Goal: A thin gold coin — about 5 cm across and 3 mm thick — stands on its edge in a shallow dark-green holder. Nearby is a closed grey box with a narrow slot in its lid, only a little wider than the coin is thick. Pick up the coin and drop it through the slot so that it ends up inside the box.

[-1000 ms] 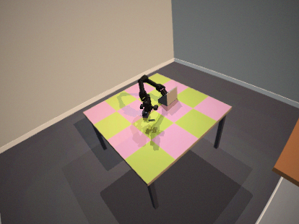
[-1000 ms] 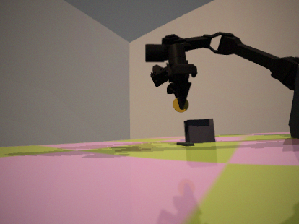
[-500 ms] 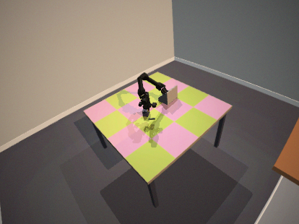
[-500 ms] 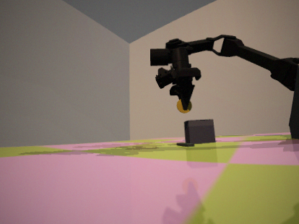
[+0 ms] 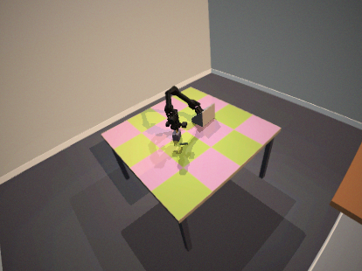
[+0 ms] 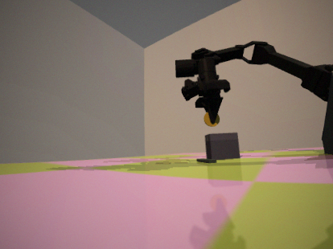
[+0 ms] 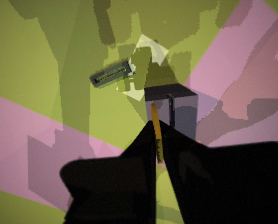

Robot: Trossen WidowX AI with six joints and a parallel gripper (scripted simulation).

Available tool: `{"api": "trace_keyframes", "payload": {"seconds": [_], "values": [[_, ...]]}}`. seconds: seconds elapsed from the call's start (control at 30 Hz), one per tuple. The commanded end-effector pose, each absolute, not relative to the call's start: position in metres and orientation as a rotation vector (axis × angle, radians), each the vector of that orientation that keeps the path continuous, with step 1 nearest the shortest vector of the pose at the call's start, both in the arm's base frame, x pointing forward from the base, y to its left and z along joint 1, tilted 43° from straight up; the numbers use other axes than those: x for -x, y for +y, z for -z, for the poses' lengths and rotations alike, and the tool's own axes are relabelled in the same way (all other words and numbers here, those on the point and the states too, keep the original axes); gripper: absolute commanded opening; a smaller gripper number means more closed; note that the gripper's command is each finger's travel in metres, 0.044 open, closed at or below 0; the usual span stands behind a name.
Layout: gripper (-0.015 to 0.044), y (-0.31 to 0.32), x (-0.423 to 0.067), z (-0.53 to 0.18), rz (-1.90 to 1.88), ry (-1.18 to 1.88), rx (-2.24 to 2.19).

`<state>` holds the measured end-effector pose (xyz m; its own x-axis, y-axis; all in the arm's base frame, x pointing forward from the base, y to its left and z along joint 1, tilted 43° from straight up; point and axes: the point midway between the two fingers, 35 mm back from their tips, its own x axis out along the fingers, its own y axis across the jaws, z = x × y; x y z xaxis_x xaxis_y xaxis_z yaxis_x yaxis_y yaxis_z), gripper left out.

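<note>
Task progress at the moment of transfer. The tool (image 6: 211, 117) is closed on the gold coin (image 6: 211, 120), pinching it by its upper part so that the disc hangs edge-down below the fingertips, clear of the checkered counter (image 6: 100, 207). In the exterior view the coin hangs in the air above the grey box (image 6: 222, 145), apart from its lid and toward the box's left end. The wrist view shows the coin (image 7: 157, 126) edge-on as a thin orange strip, with the dark slot (image 7: 171, 108) in the lid lying just to its right and running roughly parallel to it; the two do not yet coincide. The dark-green holder (image 7: 111, 73) lies vacant on the counter just to the left of the box, well apart from the tool.

Stage reached, as judged from these views: pick-up and lift are done, and the carry to the box is nearly complete. Remaining: a small sideways correction to bring the coin's edge over the slot, a descent, release, and passage of the coin into the box. The narrow slot leaves little tolerance for tilt or offset.

No brand, label or legible writing appears on the arm, box, holder or counter in any view.
</note>
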<state>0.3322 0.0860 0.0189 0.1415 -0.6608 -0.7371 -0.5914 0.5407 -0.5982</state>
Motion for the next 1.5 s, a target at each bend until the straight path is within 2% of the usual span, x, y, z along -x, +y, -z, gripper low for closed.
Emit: {"api": "trace_keyframes", "payload": {"seconds": [0.0,0.4,1.47], "values": [[0.0,0.079,-0.33,-0.025,0.068,1.525,1.122],[0.0,0.057,-0.323,-0.041,0.07,1.526,1.125],[0.0,0.057,-0.323,-0.041,0.07,1.531,1.121]]}}
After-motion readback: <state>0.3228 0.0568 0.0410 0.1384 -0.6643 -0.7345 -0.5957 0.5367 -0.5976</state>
